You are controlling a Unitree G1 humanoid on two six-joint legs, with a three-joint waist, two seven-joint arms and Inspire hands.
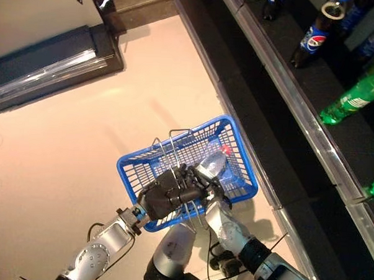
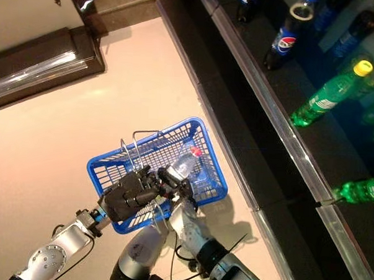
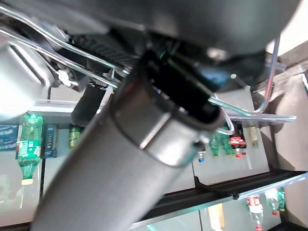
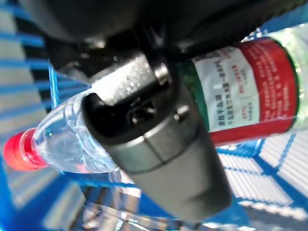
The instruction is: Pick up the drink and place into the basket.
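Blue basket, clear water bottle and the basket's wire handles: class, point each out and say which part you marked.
blue basket (image 1: 245, 156): left eye view, far right rim.
clear water bottle (image 4: 67, 139): right wrist view, clear shoulder near the red cap.
wire handles (image 2: 132, 141): right eye view, top of the raised loop.

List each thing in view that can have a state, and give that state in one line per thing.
Water bottle: capped, lying tilted inside the basket, gripped by the right hand.
Blue basket: held above the floor, wire handles raised.
Left hand: shut on the basket's handles.
Right hand: shut on the bottle.
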